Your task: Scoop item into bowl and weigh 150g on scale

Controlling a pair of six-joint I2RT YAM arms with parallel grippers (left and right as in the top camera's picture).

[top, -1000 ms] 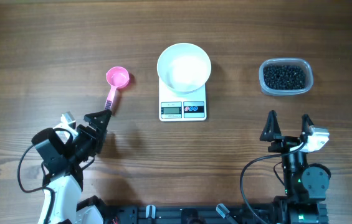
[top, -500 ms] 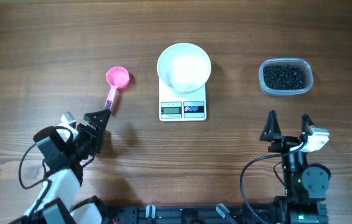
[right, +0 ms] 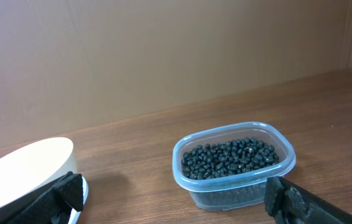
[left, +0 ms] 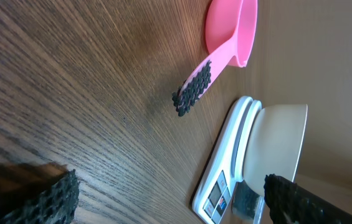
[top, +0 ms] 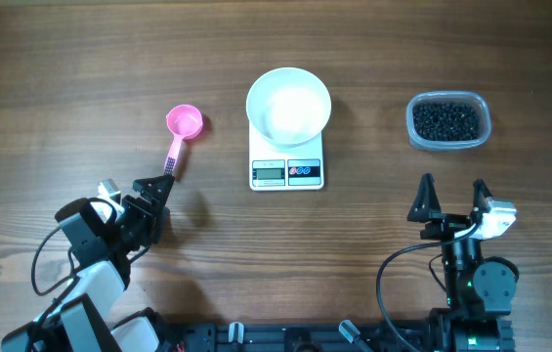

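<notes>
At table [top: 61,59] centre, found bowl [top: 288,106] empty atop scale [top: 287,173]; saw beans [top: 444,119] in clear tub [top: 449,145] off to its right, well apart, w/ pink scoop [top: 176,147], cup empty, lying left of scale. Noted both claws released, holding nothing: left gripper [top: 129,186] just short of scoop handle, right gripper [top: 452,186] near front edge below tub, bare wood betw.

The brown wooden table [top: 51,68] is carrying three things in a row: a pink scoop [top: 184,122] is lying on the left, the white scale [top: 286,172] is sitting mid-table, and a clear plastic tub [top: 449,146] is resting well apart on the right.
</notes>
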